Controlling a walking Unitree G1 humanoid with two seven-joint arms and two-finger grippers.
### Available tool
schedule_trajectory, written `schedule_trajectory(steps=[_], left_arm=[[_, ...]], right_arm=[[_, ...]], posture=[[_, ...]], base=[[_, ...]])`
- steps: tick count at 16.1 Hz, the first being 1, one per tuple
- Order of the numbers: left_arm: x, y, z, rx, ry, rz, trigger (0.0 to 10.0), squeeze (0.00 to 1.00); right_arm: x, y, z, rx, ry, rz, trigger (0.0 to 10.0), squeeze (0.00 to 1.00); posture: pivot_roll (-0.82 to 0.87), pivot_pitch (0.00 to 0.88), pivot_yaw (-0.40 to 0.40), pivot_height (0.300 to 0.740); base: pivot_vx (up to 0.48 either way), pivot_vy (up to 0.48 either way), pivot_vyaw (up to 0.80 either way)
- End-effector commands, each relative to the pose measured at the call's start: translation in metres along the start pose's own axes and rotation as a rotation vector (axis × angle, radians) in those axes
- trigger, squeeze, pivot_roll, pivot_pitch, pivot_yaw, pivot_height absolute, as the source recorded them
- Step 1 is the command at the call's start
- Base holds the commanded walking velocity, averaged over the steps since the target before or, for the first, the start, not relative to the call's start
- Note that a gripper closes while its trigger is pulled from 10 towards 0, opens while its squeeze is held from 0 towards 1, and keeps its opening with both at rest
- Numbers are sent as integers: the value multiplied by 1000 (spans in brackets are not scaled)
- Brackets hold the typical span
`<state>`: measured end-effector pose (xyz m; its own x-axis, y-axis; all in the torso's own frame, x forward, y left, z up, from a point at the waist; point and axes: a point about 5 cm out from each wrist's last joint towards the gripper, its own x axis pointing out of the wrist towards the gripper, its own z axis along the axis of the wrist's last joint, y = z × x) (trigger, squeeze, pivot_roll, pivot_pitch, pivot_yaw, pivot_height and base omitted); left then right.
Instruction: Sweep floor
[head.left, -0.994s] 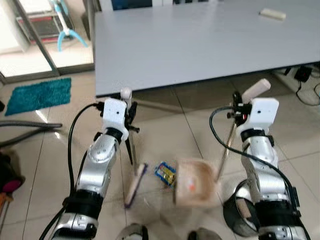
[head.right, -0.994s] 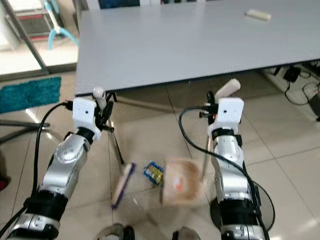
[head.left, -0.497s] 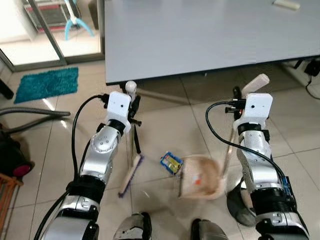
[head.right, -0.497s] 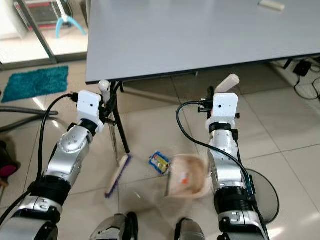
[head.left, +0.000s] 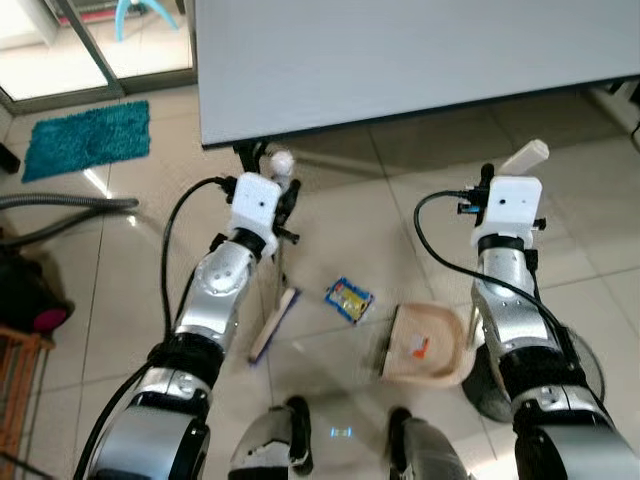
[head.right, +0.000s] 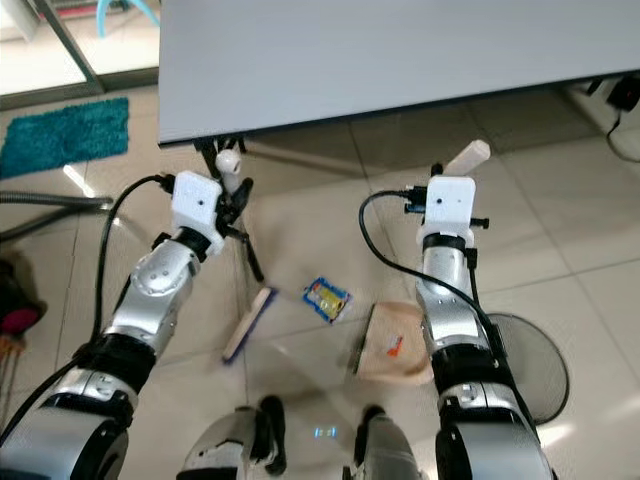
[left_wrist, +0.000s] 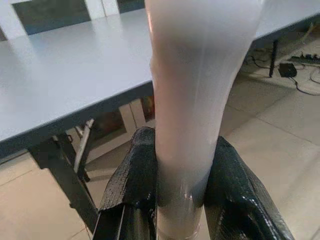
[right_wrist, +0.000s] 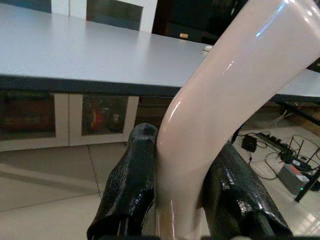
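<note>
Broom (head.left: 273, 322) pale-handled, purple bristles on tiled floor (head.left: 350, 220) | left gripper (left_wrist: 182, 200) jaws clamp its handle | right gripper (right_wrist: 182, 200) jaws clamp beige dustpan (head.left: 425, 345) handle | blue-yellow wrapper (head.left: 348, 299) between

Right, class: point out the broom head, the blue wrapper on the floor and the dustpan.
broom head (head.left: 272, 325), left eye view, middle of the bristle block on the tiles.
blue wrapper (head.left: 349, 299), left eye view, centre of the packet.
dustpan (head.left: 428, 345), left eye view, inner floor of the beige pan.
</note>
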<state>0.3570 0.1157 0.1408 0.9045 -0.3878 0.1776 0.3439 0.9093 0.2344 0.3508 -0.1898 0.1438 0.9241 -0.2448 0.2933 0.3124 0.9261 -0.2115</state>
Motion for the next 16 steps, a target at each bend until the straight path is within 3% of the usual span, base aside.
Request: schedule_trajectory(steps=[1, 5, 11, 16], left_arm=[[4, -2, 6, 30, -37, -30, 10000, 0], [19, -20, 15, 22, -73, -90, 10000, 0], [51, -40, 51, 17, -164, -155, 10000, 0], [56, -61, 52, 61, -134, -329, 10000, 0]], right_arm=[[0, 1, 1, -33, -21, -9, 10000, 0], [-4, 6, -4, -37, -12, -64, 10000, 0], [-16, 40, 0, 13, -29, -6, 10000, 0], [-22, 44, -5, 15, -7, -2, 10000, 0]], posture=[[78, 354, 108, 740], [79, 363, 130, 740], [62, 368, 132, 740], [54, 363, 136, 740]], base=[[0, 0, 0], [0, 0, 0], [0, 0, 0], [0, 0, 0]])
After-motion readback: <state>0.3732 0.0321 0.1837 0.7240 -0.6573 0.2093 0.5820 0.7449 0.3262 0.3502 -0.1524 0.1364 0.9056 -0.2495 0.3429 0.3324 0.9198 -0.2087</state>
